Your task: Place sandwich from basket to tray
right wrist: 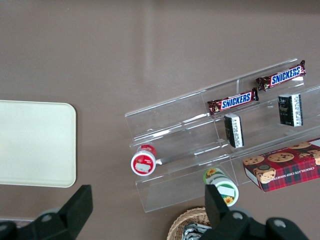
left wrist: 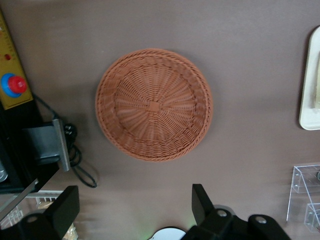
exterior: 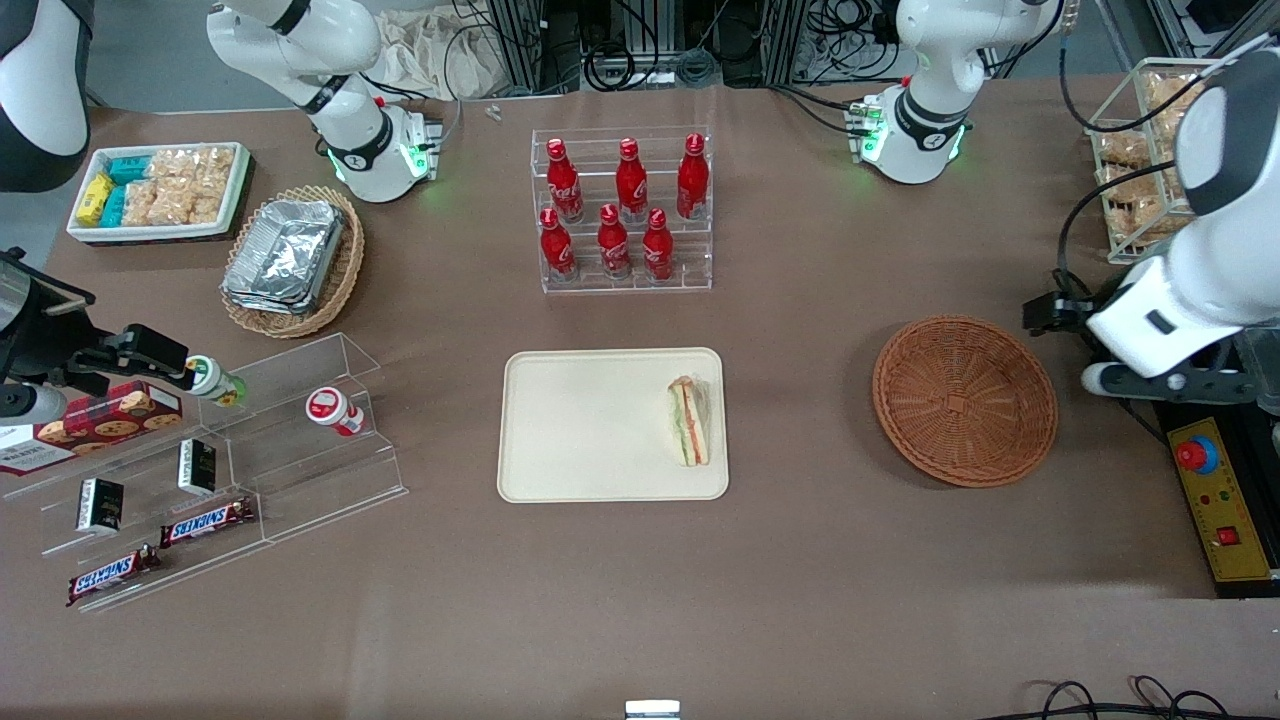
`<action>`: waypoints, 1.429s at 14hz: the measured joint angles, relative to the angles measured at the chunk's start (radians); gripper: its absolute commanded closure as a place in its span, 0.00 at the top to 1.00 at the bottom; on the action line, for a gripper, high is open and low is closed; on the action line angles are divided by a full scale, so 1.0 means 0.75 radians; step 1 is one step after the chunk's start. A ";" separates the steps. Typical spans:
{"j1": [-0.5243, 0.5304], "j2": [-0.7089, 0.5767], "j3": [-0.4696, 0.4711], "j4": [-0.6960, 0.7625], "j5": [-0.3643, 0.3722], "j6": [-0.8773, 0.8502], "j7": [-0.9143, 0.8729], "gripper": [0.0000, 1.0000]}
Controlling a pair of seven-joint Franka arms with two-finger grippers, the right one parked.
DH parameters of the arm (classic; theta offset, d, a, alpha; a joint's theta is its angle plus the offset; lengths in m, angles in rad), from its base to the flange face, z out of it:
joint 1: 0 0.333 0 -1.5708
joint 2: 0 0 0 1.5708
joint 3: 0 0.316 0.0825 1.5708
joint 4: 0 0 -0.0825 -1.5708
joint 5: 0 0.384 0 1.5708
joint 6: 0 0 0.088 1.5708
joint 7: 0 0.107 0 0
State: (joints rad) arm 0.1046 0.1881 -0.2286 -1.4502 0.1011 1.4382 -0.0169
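Observation:
The sandwich [exterior: 689, 420] lies on the cream tray [exterior: 560, 420], close to the tray edge that faces the basket. The reddish-brown wicker basket [exterior: 965, 400] holds nothing; in the left wrist view the basket [left wrist: 154, 104] shows its bare woven floor, and an edge of the tray [left wrist: 306, 110] shows too. My left gripper [exterior: 1047, 312] hangs high above the table beside the basket, toward the working arm's end. The gripper [left wrist: 134, 197] is open, its black fingers [left wrist: 200, 200] wide apart with only bare table between them.
An acrylic rack of red bottles [exterior: 622, 215] stands farther from the camera than the tray. A stepped acrylic shelf with snacks [exterior: 210, 470], a tan basket of foil containers [exterior: 292, 260] and a white snack bin [exterior: 160, 190] lie toward the parked arm's end. A yellow control box [exterior: 1220, 500] sits beside the basket.

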 measured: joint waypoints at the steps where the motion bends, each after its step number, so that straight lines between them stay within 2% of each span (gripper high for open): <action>1: 0.005 -0.007 0.000 0.006 0.000 -0.023 -0.021 1.00; 5: 0.008 -0.007 0.015 0.009 0.002 -0.053 -0.091 1.00; 18: 0.024 0.020 0.057 0.007 0.000 -0.047 -0.091 1.00; 20: -0.014 0.025 0.117 0.007 -0.004 -0.038 -0.086 1.00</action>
State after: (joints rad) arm 0.0940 0.2072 -0.1407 -1.4446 0.0980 1.4095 -0.0812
